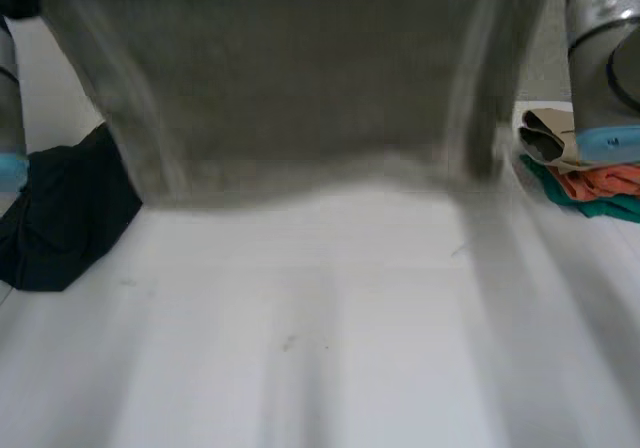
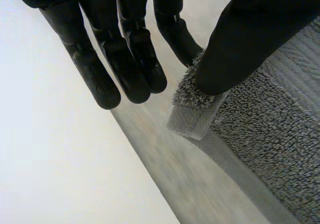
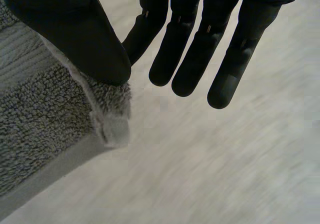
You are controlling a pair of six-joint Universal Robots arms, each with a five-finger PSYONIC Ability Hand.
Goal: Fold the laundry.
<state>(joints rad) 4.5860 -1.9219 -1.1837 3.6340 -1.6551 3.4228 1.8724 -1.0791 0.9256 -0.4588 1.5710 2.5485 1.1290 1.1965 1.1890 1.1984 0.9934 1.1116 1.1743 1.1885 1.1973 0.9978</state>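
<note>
A grey terry towel (image 1: 300, 88) hangs spread out above the white table (image 1: 320, 348), its lower edge just over the tabletop. It is held up by its two upper corners. In the left wrist view my left hand (image 2: 125, 59) pinches one corner of the towel (image 2: 280, 134) between the thumb and a finger, while the other fingers stay straight. My right hand (image 3: 200, 49) pinches the opposite corner of the towel (image 3: 40, 124) the same way, under its thumb. My left arm (image 1: 8, 118) and right arm (image 1: 605, 68) stand at either side of the towel.
A crumpled dark cloth (image 1: 65, 218) lies on the table at the left, beside my left arm. At the right edge sits a stack of folded clothes (image 1: 590, 173) in beige, orange and green. The table's front half is bare.
</note>
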